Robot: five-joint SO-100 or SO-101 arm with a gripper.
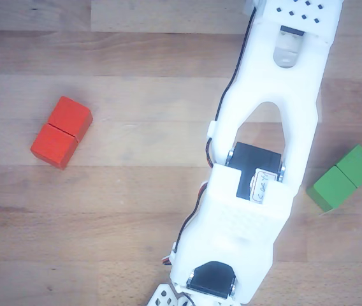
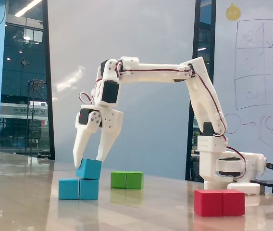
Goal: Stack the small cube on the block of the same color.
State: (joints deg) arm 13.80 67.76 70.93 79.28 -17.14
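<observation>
Fixed view has the white arm (image 2: pixel 175 72) reaching over from its base at 3 o'clock and bending down toward 8 o'clock, where the end effector (image 2: pixel 89 160) has its two fingers closed around the small cube (image 2: pixel 89 169), gripping it by the top. The small cube sits on the block (image 2: pixel 79 188), resting on the right half of it, a bit tilted and hanging slightly past the right end. I can't tell if it's fully settled or just touching. The block lies flat on the glossy desk (image 2: pixel 146 211) with its seam facing the camera.

The green block (image 2: pixel 127 180) is just past it toward 3 o'clock and further back, and the red block (image 2: pixel 219 202) is nearer the camera at about 5 o'clock, in front of the arm's base. Both are well apart from the stack.

Other view looks straight down on the arm (image 1: pixel 267 159), which fills the middle and runs from 12 o'clock to 6 o'clock. There the red block (image 1: pixel 61 132) lies out at 9 o'clock and the green block (image 1: pixel 343 177) at 3 o'clock, on a wood-grain desk (image 1: pixel 104 242). The end effector and both blue pieces are out of that shot.

There's a small sticker with writing on the servo (image 1: pixel 262 185), too blurry to read. The whiteboard (image 2: pixel 259 67) behind has sketched grids and circles, nothing legible.
</observation>
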